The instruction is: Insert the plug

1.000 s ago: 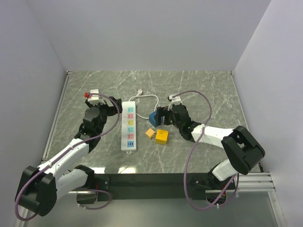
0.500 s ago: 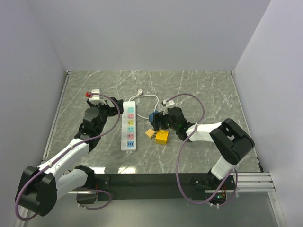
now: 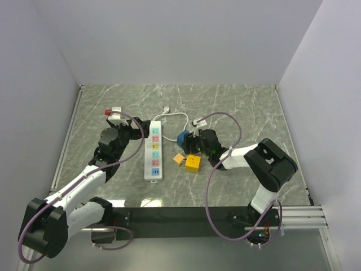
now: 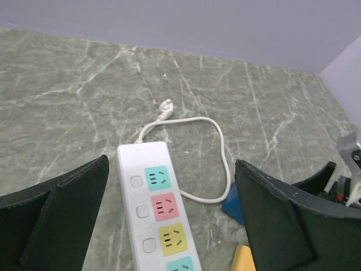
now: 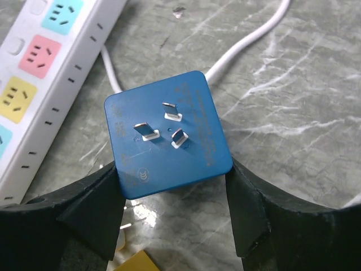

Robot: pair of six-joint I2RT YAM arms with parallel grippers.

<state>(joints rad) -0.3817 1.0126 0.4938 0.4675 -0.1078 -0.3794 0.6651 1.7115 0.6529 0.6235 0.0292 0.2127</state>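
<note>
A blue plug [image 5: 169, 132] lies prongs-up on the marble table, just right of the white power strip [image 3: 153, 151]. My right gripper [image 5: 174, 172] is shut on the plug, a finger pressed against each of its two near corners. In the top view the plug [image 3: 183, 139] shows as a blue block at that gripper's tip. My left gripper [image 4: 169, 220] hovers open over the far end of the strip [image 4: 152, 197], whose coloured sockets lie between the fingers [image 4: 67, 214]; nothing is held.
A yellow plug block [image 3: 193, 163] and a smaller orange one [image 3: 179, 160] lie just in front of the blue plug. The strip's white cord [image 3: 175, 117] loops behind it to a small white plug [image 4: 166, 106]. Walls enclose the table on three sides.
My right arm slid left and reached the blue plug, and its jaws closed in onto the plug's sides. The left arm shifted slightly towards the strip, still open.
</note>
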